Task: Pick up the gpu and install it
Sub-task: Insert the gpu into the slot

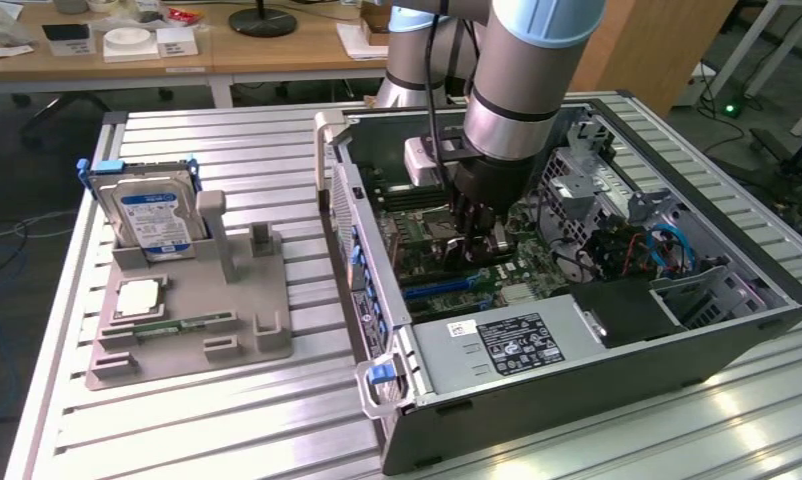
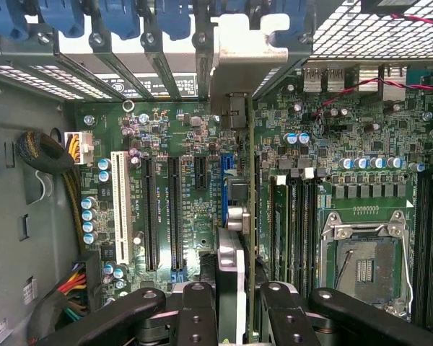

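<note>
Nearest the wrist camera: gripper (image 2: pixel 239 303), jaws pinching the gpu (image 2: pixel 250 216) edge-on, upright over the motherboard (image 2: pixel 166 209), bracket at the case's rear wall. Probably above the blue slot, hard to tell. Inside open computer case (image 1: pixel 721 330); narrow room between slots and memory sockets.

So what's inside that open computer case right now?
Inside the computer case the gripper holds the gpu edge-on over the motherboard, beside an empty processor socket. The slot directly under the card is covered.

gpu (image 2: pixel 251 216): green circuit board, silver metal bracket | table (image 1: pixel 214 420): ribbed metal
</note>
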{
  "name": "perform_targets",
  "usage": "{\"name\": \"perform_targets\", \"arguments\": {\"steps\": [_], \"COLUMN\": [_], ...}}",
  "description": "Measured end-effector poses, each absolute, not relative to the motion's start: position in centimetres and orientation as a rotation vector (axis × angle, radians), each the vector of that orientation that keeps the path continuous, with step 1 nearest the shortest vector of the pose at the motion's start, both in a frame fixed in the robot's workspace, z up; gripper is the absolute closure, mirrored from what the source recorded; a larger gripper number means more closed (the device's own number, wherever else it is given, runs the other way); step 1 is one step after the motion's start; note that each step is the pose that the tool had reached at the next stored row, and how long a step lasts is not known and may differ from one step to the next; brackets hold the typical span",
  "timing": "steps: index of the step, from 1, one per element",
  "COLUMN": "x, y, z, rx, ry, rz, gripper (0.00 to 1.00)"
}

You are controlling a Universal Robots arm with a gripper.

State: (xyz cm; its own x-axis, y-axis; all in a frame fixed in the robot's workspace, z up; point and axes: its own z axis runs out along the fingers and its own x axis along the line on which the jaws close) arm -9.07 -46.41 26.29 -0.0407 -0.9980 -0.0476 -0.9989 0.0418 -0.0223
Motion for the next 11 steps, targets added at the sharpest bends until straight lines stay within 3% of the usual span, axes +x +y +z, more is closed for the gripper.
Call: {"name": "perform_targets", "arguments": {"steps": [11], "x": [-9.15], "y": [-46.33], "z": [26.09], "rx": [-2.136], "ry": [2.235], "rz": [0.026], "gripper": [0.72]}}
